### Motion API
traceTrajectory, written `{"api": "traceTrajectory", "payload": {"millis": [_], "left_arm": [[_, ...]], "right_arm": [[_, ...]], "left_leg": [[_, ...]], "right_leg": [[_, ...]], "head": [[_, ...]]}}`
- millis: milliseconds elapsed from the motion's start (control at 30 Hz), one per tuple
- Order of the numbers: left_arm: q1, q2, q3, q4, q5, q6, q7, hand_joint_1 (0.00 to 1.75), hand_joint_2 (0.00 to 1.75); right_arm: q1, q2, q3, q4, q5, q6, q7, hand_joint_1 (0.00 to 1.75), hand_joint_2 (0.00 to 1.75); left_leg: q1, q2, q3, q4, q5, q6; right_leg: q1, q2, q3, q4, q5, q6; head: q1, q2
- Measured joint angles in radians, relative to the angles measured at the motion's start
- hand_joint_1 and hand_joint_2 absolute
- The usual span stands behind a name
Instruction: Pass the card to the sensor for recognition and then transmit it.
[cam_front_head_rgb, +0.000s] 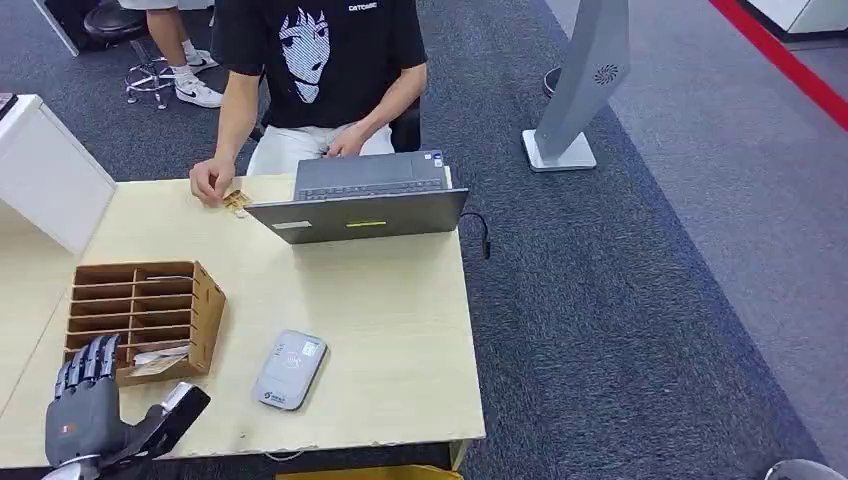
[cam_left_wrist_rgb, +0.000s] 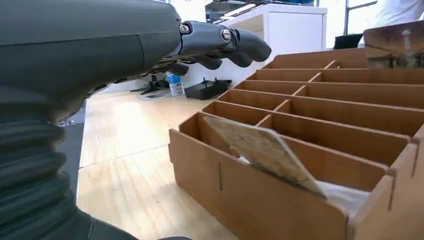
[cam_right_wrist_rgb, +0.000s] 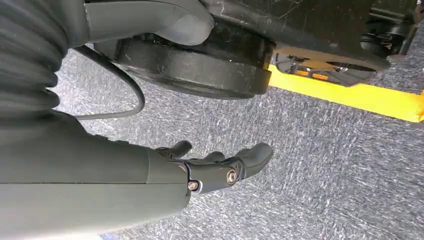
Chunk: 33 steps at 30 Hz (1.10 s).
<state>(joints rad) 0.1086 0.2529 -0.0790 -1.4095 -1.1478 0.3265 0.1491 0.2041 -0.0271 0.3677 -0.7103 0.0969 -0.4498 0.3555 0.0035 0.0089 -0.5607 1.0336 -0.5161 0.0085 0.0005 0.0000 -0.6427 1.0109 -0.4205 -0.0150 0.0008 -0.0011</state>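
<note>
A wooden slotted rack (cam_front_head_rgb: 150, 315) stands on the left of the light wood table (cam_front_head_rgb: 380, 330). A card (cam_left_wrist_rgb: 262, 150) leans tilted in the rack's nearest slot, also seen as a pale card (cam_front_head_rgb: 160, 355) from the head view. The grey card sensor (cam_front_head_rgb: 290, 369) lies flat on the table to the right of the rack. My left hand (cam_front_head_rgb: 95, 405) hovers open at the table's front left corner, just in front of the rack, holding nothing; its fingers (cam_left_wrist_rgb: 225, 42) reach over the rack. My right hand (cam_right_wrist_rgb: 210, 167) hangs open over the carpet.
A person sits at the far side behind an open laptop (cam_front_head_rgb: 365, 200), one hand (cam_front_head_rgb: 210, 182) resting on a small card-like thing on the table. A white cabinet (cam_front_head_rgb: 45, 170) stands at the left. A grey stand (cam_front_head_rgb: 580, 90) is on the carpet to the right.
</note>
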Motion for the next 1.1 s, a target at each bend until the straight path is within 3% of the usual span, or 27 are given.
{"api": "traceTrajectory", "payload": {"millis": [700,733,767,1100], "left_arm": [[-0.034,-0.003,-0.045,0.035,0.020,0.007,-0.019,0.00,1.75],[-0.035,-0.003,-0.045,0.036,0.021,0.007,-0.020,0.35,1.75],[-0.036,-0.003,-0.045,0.036,0.023,0.006,-0.021,1.71,1.75],[-0.041,0.000,-0.053,0.036,0.037,0.000,-0.023,1.75,1.75]], "right_arm": [[-0.009,0.022,-0.044,0.039,0.016,0.000,-0.044,0.00,1.75],[-0.009,0.023,-0.045,0.040,0.016,0.000,-0.045,0.00,1.75],[-0.009,0.023,-0.047,0.040,0.016,0.000,-0.045,0.00,1.75],[-0.008,0.023,-0.050,0.041,0.016,0.000,-0.047,0.00,1.75]], "left_leg": [[0.000,0.000,0.000,0.000,0.000,0.000],[0.000,0.000,0.000,0.000,0.000,0.000],[0.000,0.000,0.000,0.000,0.000,0.000],[0.000,0.000,0.000,0.000,0.000,0.000]], "right_leg": [[0.000,0.000,0.000,0.000,0.000,0.000],[0.000,0.000,0.000,0.000,0.000,0.000],[0.000,0.000,0.000,0.000,0.000,0.000],[0.000,0.000,0.000,0.000,0.000,0.000]], "head": [[0.000,0.000],[0.000,0.000],[0.000,0.000],[0.000,0.000]]}}
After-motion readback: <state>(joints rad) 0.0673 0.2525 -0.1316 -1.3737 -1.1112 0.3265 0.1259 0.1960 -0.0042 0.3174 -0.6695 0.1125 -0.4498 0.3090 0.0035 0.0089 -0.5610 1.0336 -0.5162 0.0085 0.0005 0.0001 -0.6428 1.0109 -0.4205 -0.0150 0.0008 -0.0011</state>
